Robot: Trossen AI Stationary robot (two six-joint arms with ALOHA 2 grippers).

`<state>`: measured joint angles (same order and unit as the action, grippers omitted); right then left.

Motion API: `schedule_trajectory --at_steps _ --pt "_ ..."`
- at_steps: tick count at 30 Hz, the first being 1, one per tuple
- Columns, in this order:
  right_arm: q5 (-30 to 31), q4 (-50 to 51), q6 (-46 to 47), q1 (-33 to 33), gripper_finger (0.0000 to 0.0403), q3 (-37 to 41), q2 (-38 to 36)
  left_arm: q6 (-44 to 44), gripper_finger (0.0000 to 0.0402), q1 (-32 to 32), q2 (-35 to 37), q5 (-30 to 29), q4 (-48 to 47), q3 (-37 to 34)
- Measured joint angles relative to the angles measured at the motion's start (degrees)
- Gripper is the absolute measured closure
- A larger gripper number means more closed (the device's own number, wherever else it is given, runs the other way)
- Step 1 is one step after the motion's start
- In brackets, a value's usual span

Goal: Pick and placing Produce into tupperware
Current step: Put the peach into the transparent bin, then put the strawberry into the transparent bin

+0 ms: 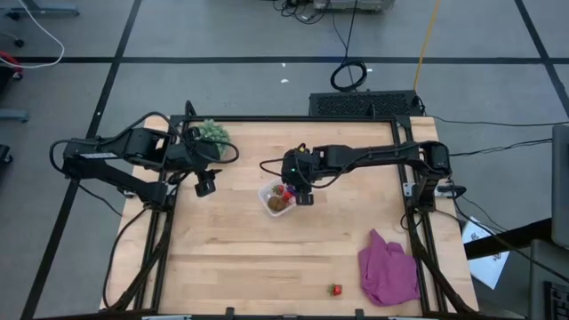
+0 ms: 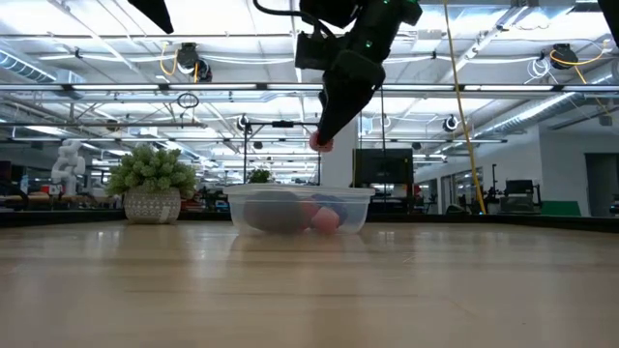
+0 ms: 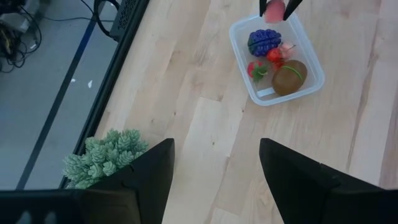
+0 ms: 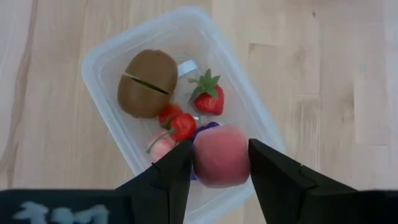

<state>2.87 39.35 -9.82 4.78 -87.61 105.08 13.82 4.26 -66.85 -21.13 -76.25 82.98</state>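
The clear tupperware (image 4: pixel 106 59) stands on the table's middle (image 1: pixel 276 198). In it lie a brown round fruit (image 4: pixel 147 84), a strawberry (image 4: pixel 209 101), red cherries (image 4: pixel 178 123) and a purple cluster (image 3: pixel 264 40). My right gripper (image 4: pixel 219 165) hovers above the tub (image 2: pixel 300 208), shut on a pink round fruit (image 4: pixel 221 155). One small red fruit (image 1: pixel 335 289) lies alone near the table's near edge. My left gripper (image 3: pixel 216 168) waits open at the table's left (image 1: pixel 206 184), beside the green plant (image 1: pixel 212 133). My right gripper pinches the pink round fruit (image 4: pixel 217 149) between its two fingers, one on each side. The fingers (image 2: pixel 334 111) point down from above. The fruit (image 2: pixel 320 143) sits at their free ends, lifted clear above the tub's open top.
A purple cloth (image 1: pixel 388 268) lies crumpled at the near right of the table. The green plant in its pot (image 2: pixel 152 188) stands at the far left corner. Bare wood (image 1: pixel 240 258) spreads between the tub and the near edge.
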Motion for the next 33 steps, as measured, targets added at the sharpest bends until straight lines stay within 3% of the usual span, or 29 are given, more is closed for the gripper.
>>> schedule_trajectory --at_steps 21,26,33 --pt "-2.63 -3.08 -1.49 -0.02 0.0248 0.04 2.71 0.07 0.0160 0.00 0.00 0.01 0.00 0.00" --pt "2.53 -1.38 -4.14 -0.64 0.0248 -0.08 1.30 1.61 0.0160 -0.01 0.00 0.01 0.07 0.00" --pt "13.45 11.82 -1.19 -4.44 0.0248 -3.69 -6.23 6.89 0.0160 1.66 -3.23 0.05 0.28 0.00"
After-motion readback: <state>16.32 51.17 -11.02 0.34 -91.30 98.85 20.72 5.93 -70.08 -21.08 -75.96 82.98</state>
